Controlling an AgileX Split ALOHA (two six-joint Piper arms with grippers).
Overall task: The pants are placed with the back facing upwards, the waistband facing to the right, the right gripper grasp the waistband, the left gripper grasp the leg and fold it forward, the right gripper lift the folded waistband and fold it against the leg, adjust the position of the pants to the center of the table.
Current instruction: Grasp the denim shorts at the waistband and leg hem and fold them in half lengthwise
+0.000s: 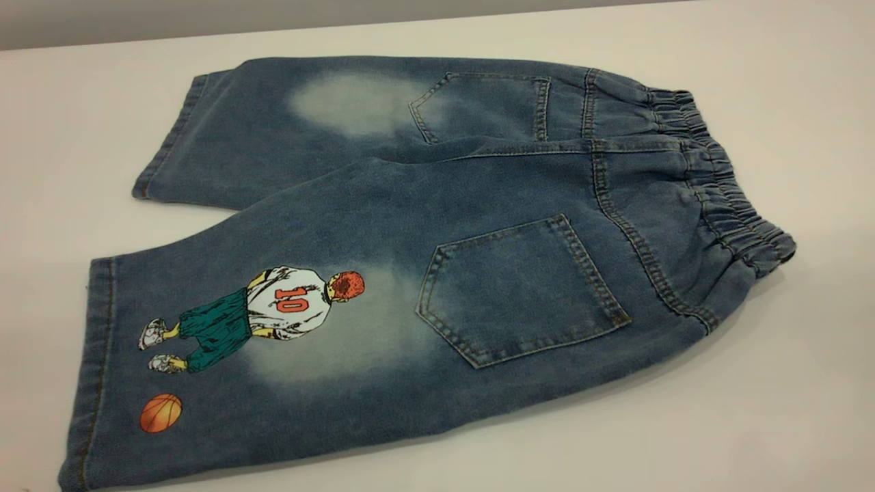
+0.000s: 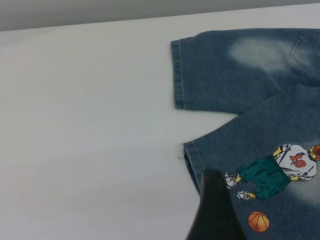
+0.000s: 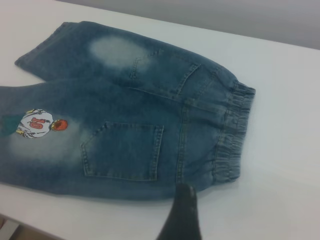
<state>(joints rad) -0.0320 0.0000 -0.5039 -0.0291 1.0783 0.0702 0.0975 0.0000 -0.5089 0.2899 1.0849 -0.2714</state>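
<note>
Nearest, the leg point(image 1: 225, 355) lay flat on the bench point(image 1: 786, 383), plain leg behind, waistband point(image 1: 724, 198) right. Left gripper point(image 2: 212, 215) hung over the leg's hem; right gripper point(image 3: 181, 215) near the waistband. Neither touched the pants point(image 1: 437, 260); whether their fingers were open could not be told.

A bare test bench, lab-like — a plain white table point(image 1: 786, 82) against a blank grey wall point(image 1: 205, 17).

You have the pants point(image 1: 478, 205) flat and unfolded on the white counter point(image 1: 786, 383), back up, both patch pockets showing, gathered waistband point(image 1: 724, 184) at right; the printed leg point(image 1: 225, 355) lies nearest, hem left
</note>
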